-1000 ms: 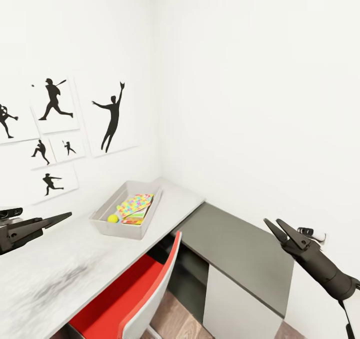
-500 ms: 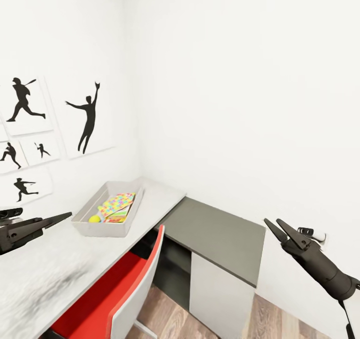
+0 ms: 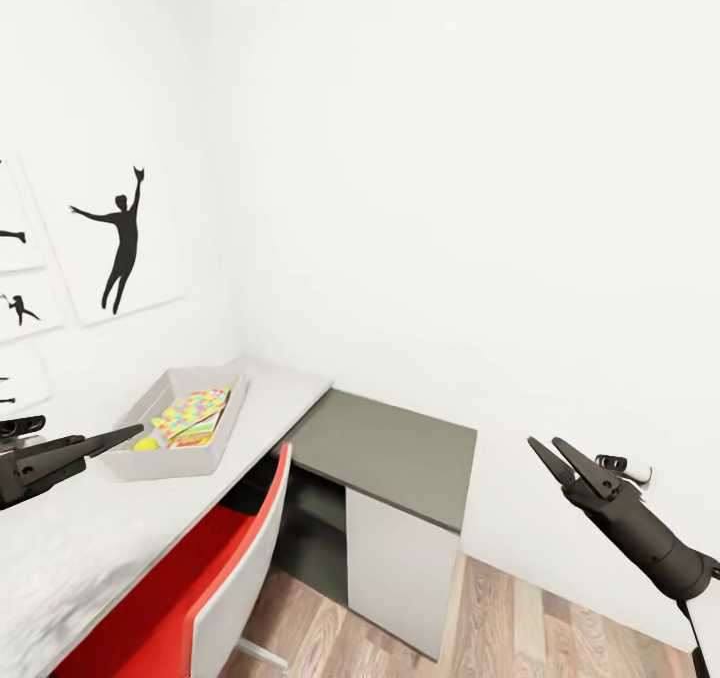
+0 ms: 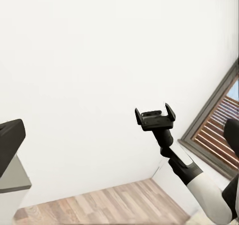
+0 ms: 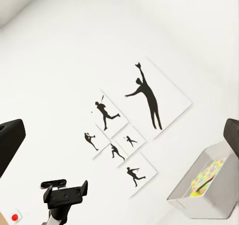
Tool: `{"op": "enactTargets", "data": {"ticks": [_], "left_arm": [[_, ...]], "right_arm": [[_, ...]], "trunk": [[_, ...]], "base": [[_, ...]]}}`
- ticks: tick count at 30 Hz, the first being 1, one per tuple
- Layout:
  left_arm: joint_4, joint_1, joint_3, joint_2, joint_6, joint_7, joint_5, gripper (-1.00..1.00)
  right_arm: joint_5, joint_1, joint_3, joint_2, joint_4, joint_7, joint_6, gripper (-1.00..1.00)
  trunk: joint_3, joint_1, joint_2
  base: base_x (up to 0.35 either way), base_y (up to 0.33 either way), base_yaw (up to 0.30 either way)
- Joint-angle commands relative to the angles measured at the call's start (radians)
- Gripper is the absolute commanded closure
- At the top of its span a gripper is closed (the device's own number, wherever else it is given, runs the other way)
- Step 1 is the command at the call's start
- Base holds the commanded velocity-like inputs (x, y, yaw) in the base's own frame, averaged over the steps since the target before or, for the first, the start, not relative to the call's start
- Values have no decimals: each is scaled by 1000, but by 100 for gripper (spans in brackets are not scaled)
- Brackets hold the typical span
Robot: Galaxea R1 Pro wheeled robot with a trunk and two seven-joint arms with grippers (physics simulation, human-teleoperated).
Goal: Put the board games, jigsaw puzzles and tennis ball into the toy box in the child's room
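Observation:
The pale grey toy box (image 3: 128,466) sits on the table (image 3: 270,390) against the left wall. Inside it lie the multicoloured jigsaw puzzles (image 3: 193,410) and the yellow tennis ball (image 3: 147,445). A red-orange flat edge (image 3: 192,442) shows under the sheets; I cannot tell what it is. The toy box (image 5: 199,205) also appears in the right wrist view. My left gripper (image 3: 122,435) hangs open and empty just left of the box. My right gripper (image 3: 543,444) is open and empty, far right over the floor. The bed is out of view and I cannot pick out the board games.
A red chair with a white back (image 3: 215,583) is tucked under the table. The dark grey cabinet (image 3: 395,448) with a white front panel joins the table's right end. Athlete silhouette posters (image 3: 120,243) hang on the left wall. Wood floor (image 3: 520,618) lies to the right.
The whole view has swung to the right, so box, table and posters have slid left in the picture and more floor shows. Both grippers keep the same pose.

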Motion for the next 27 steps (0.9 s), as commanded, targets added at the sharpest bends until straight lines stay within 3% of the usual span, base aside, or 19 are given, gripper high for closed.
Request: {"op": "enactTargets", "data": {"ticks": [1,15,27], "left_arm": [[0,0,0,0,11,-4,-1,-100],[0,0,0,1,4,-4,-1,-100],[0,0,0,1,3,-4,-1,-100]], "right_arm": [[-3,-1,0,0,1,1,5,-100],[-3,-1,0,0,1,2,6,-100],[-3,-1,-1,0,6,2,6,-100]], "trunk": [[0,0,-1],[12,0,-1],[24,0,-1]], "base": [[-253,0,-274],[-95,0,-265],[-291,0,-254]]}}
